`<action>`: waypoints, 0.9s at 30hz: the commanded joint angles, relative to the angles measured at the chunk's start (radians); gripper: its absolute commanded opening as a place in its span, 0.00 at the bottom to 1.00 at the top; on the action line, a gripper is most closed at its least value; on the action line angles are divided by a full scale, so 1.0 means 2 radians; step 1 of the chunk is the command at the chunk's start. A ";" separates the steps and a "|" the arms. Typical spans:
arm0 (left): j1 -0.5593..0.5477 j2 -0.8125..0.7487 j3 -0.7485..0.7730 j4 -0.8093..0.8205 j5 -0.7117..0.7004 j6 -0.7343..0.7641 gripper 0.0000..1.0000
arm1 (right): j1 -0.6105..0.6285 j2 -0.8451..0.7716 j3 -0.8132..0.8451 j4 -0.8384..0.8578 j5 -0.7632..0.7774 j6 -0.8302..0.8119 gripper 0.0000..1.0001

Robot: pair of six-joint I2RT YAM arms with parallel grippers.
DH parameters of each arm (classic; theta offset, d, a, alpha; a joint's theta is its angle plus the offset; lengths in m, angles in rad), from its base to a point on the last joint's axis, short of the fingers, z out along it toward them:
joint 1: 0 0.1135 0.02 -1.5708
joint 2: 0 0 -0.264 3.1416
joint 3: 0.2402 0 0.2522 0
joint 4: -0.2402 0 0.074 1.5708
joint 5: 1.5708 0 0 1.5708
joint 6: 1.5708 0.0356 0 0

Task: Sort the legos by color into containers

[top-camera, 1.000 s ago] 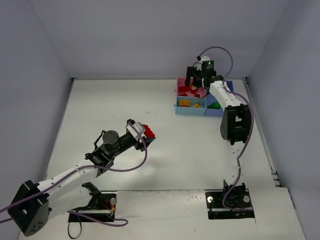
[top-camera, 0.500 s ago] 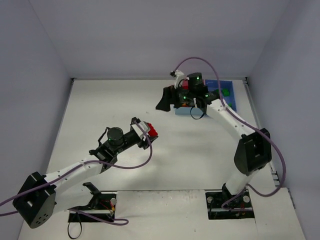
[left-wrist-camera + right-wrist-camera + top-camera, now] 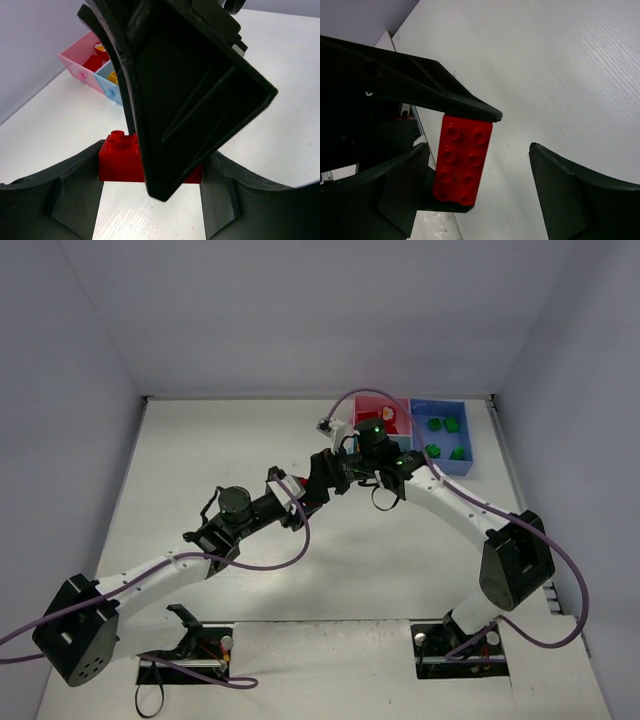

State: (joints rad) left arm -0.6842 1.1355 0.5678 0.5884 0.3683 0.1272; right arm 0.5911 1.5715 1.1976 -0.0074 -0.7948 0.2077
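My left gripper (image 3: 152, 162) is shut on a red lego (image 3: 120, 160), a two-by-four brick, held above the table near its middle (image 3: 302, 482). My right gripper (image 3: 325, 475) has come up against it and stands open around the brick (image 3: 462, 160). One right finger (image 3: 395, 185) is close beside the brick. The other finger (image 3: 580, 200) is well apart from it. The containers sit at the back right. The pink tray (image 3: 400, 406) holds a red lego and an orange piece. The light blue tray (image 3: 106, 85) holds a yellow-orange lego (image 3: 114, 77). The larger blue tray (image 3: 470, 462) holds several green legos (image 3: 437, 424).
Both arms reach across the middle of the table and meet there, with purple cables looping off them. The right arm partly covers the light blue tray in the top view. The walls stand close behind the trays and along the right edge.
My right arm has swung left from the trays to the left gripper, its jaws narrowing slightly. My left arm has held the red brick nearly still.
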 commanded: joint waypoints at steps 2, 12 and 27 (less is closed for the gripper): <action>0.005 0.001 0.031 0.040 0.014 0.007 0.05 | 0.021 -0.016 0.006 0.037 -0.001 0.003 0.75; 0.005 -0.005 0.027 0.016 -0.024 0.000 0.43 | 0.017 -0.006 0.007 0.036 0.054 -0.010 0.00; 0.006 -0.103 0.026 -0.200 -0.316 -0.221 0.85 | -0.136 0.100 0.147 0.023 0.314 -0.044 0.00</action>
State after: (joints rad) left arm -0.6788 0.9802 0.5705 0.3439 -0.0463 -0.1192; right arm 0.3397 1.7187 1.3792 -0.0101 -0.3687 0.1535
